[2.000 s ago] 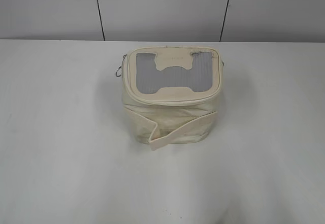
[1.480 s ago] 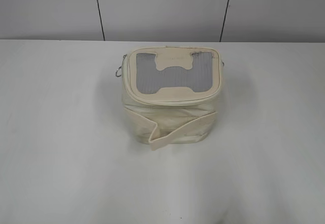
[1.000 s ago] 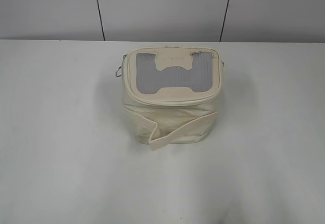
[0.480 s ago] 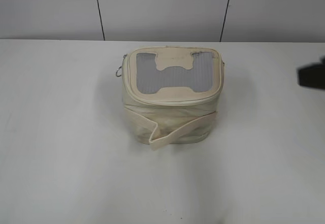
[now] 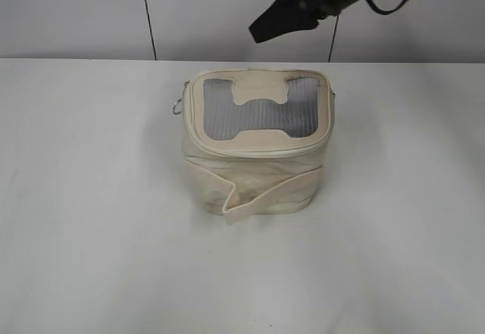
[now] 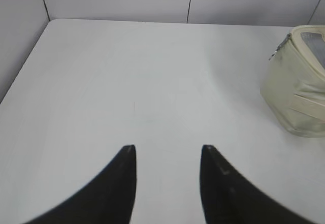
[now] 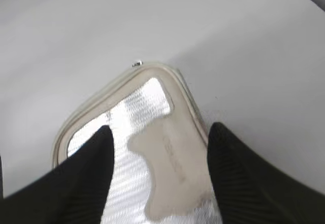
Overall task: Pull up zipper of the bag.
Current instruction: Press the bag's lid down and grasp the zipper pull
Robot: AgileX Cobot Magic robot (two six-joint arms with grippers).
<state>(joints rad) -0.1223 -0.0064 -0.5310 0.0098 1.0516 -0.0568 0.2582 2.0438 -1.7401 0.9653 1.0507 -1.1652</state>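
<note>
Where parted, right tool (image 7: pixel 158 132) above bag (image 7: pixel 152 148)

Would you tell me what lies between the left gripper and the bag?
Only bare white table separates the left gripper from the bag, per the left wrist view.

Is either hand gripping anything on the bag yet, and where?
No. The left hand is open over bare table, away from the bag. The right hand is open above the bag's top panel, holding nothing.
</note>
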